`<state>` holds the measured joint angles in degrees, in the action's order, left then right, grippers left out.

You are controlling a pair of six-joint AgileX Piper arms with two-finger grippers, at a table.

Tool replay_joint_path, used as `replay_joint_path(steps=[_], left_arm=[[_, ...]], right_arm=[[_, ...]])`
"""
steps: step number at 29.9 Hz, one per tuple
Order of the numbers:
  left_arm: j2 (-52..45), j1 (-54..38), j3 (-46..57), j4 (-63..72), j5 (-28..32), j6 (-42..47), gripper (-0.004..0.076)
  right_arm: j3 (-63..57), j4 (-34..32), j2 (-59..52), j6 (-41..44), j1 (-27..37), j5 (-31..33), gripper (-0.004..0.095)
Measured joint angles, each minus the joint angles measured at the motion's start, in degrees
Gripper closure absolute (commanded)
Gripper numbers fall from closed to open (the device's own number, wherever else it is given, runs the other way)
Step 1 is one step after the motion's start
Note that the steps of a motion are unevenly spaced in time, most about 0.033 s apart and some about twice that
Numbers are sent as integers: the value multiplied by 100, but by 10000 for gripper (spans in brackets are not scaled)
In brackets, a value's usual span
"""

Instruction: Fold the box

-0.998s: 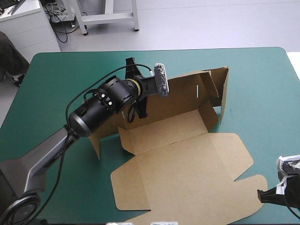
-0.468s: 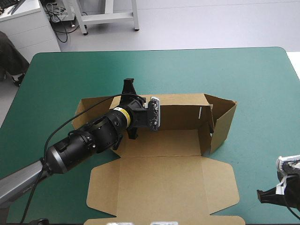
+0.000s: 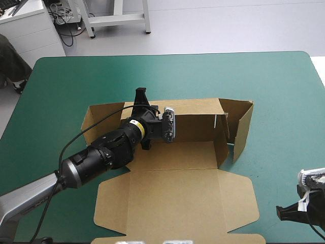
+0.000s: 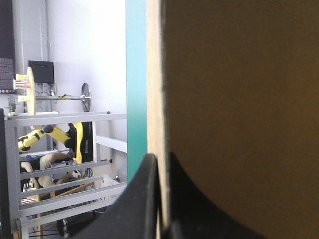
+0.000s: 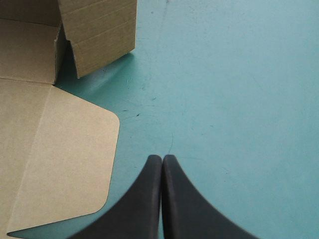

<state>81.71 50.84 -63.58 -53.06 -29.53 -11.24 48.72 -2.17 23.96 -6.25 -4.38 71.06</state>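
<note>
Two black fingers of the right gripper (image 5: 162, 160) met in a point, holding nothing, over the teal-green table cover (image 5: 229, 74) near its front right corner. Near them lay the cut brown board box (image 3: 175, 201), mid-table, with its lid flat. Farther off, the left gripper (image 4: 160, 158) pinched the raised far wall (image 3: 193, 119).

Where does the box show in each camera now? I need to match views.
High view: the box mid-table, far wall pinched by the left gripper.
Left wrist view: that wall fills the right half of the view, edge between the fingers.
Right wrist view: lid flap and raised end flap ahead of the shut right gripper.
Shared landmark: the teal-green cover.
</note>
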Motion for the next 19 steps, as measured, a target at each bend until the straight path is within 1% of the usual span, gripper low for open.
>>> replay_joint_path(steps=[3,6,8,9,12,15,17,18,19], left_arm=[[-11,19,279,-489,166,543,756],[-30,119,512,-1031,194,1124,756],[-52,196,605,-1339,162,1391,756],[-60,238,636,-1446,138,1500,756],[-62,295,690,-1716,69,1809,756],[-62,314,708,-1855,7,2002,756],[-62,323,715,-1880,-12,2048,756],[-62,334,719,-1893,-20,2058,756],[-62,334,727,-1908,-19,2072,756]], right_arm=[[0,19,-11,0,0,-4,931],[0,25,-11,0,0,-10,931],[0,29,-11,0,0,-56,910],[0,35,-11,0,0,-98,880],[24,42,-6,47,0,-231,731],[172,42,115,137,0,-252,502],[322,69,270,161,0,-259,316],[422,94,341,171,0,-259,242],[529,121,435,174,0,-263,189]])
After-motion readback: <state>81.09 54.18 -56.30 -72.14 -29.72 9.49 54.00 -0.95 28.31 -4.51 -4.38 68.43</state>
